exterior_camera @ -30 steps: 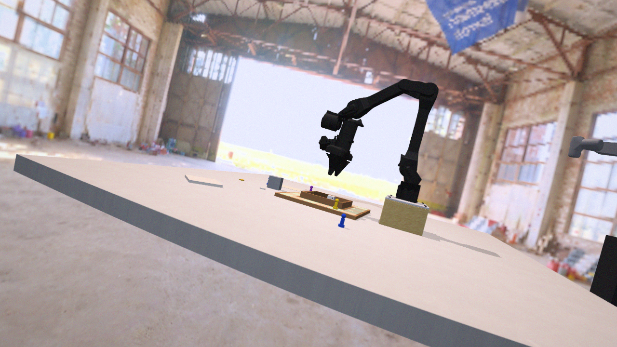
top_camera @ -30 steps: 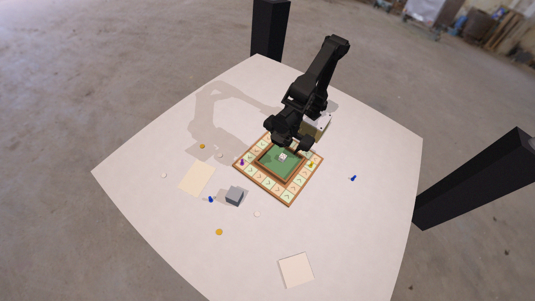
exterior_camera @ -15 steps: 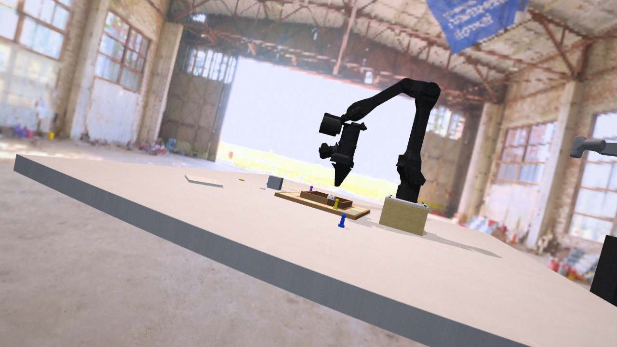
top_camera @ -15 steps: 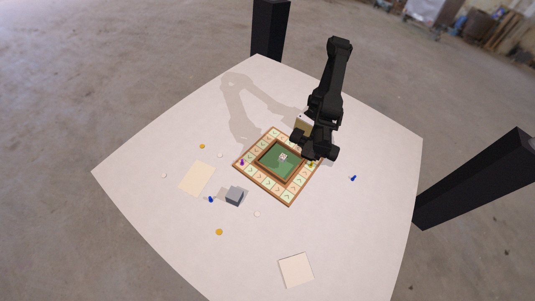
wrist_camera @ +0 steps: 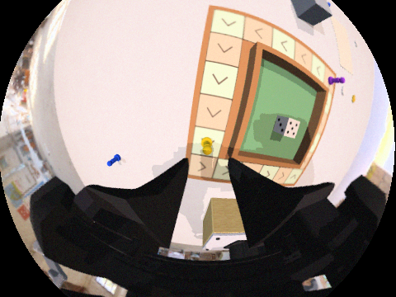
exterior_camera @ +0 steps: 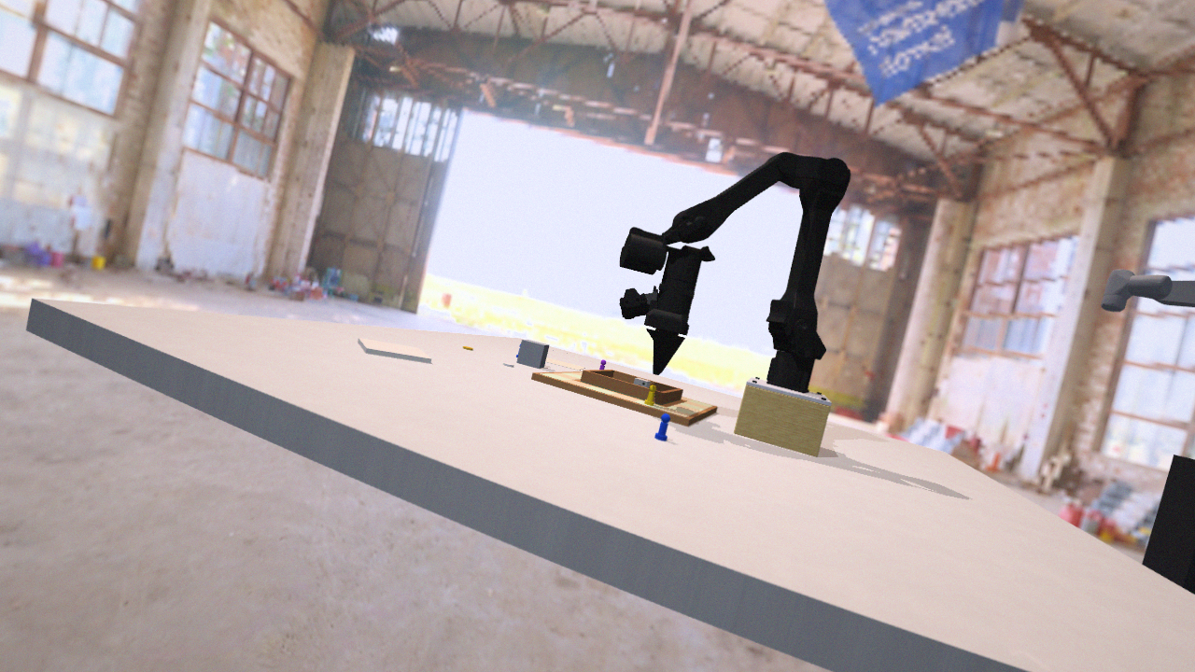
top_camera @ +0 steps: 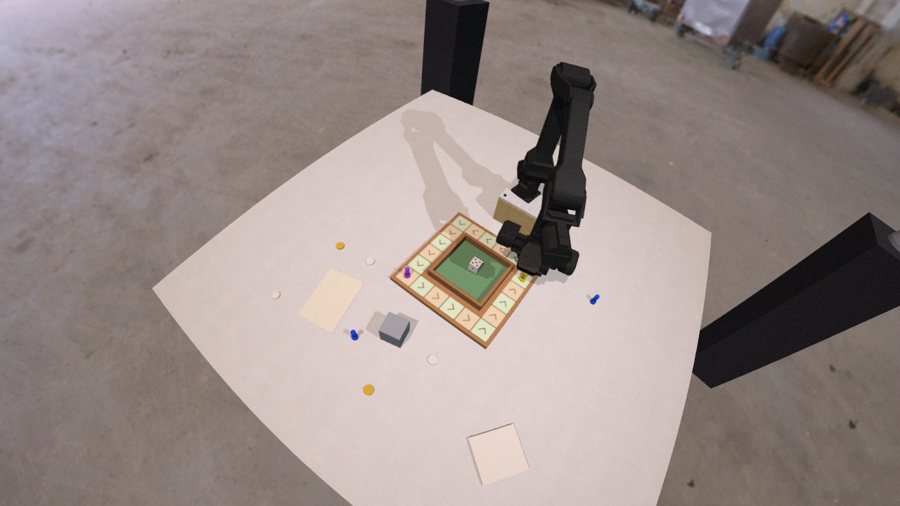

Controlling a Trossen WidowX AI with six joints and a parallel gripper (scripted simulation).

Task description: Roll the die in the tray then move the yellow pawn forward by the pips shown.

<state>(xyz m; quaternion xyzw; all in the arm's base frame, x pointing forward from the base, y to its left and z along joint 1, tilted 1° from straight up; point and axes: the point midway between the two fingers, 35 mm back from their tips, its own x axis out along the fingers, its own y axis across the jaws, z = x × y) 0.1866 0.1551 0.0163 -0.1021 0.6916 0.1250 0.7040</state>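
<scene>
My gripper (exterior_camera: 659,371) (wrist_camera: 208,162) is partly open and empty, pointing down above the board's corner near the yellow pawn. The yellow pawn (top_camera: 522,277) (exterior_camera: 650,395) (wrist_camera: 207,145) stands upright on a green square one along from that corner, just beyond the fingertips in the wrist view. The die (top_camera: 475,264) (wrist_camera: 286,126) rests on the green floor of the tray (top_camera: 462,267) (wrist_camera: 276,82), with several pips on its top face. The purple pawn (top_camera: 407,271) (wrist_camera: 337,80) stands on the opposite corner of the board (wrist_camera: 219,74). In the top view my fingertips are hidden behind the gripper body.
A wooden base block (top_camera: 512,213) (exterior_camera: 780,417) (wrist_camera: 227,216) is beside the board. One blue pawn (top_camera: 594,299) (exterior_camera: 662,427) (wrist_camera: 114,160) stands off the board; another blue pawn (top_camera: 354,334) is by the grey box (top_camera: 394,329) (wrist_camera: 311,10). Flat discs, a cream sheet (top_camera: 331,300) and a pale square (top_camera: 498,452) lie farther out.
</scene>
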